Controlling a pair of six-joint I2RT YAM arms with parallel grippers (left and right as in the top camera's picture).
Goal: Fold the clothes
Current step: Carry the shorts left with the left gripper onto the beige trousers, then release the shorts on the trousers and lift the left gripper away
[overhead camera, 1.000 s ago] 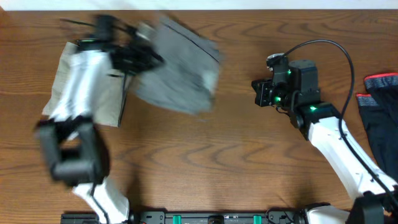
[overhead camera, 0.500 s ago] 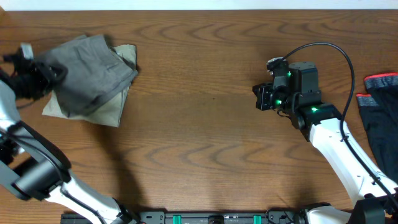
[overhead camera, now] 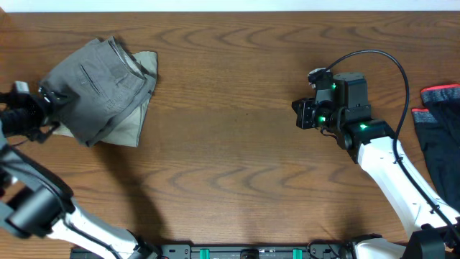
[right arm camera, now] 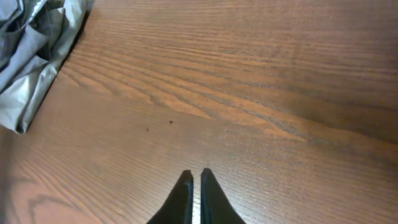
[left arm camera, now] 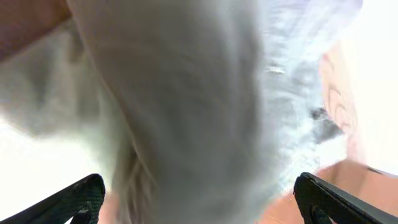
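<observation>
One wooden table [overhead camera: 230, 180], grey shorts [overhead camera: 100, 86] bundled at ten o'clock atop beige shorts [overhead camera: 131, 126]. Left gripper [overhead camera: 42, 111] gapes wide at their nine-o'clock edge, clamping nothing. Right gripper [right arm camera: 195, 180] is pinched together, empty.

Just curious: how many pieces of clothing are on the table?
3: grey cotton shorts lying on beige shorts at the left, and a dark red-trimmed garment at the right edge, partly cut off; more may be hidden.
</observation>
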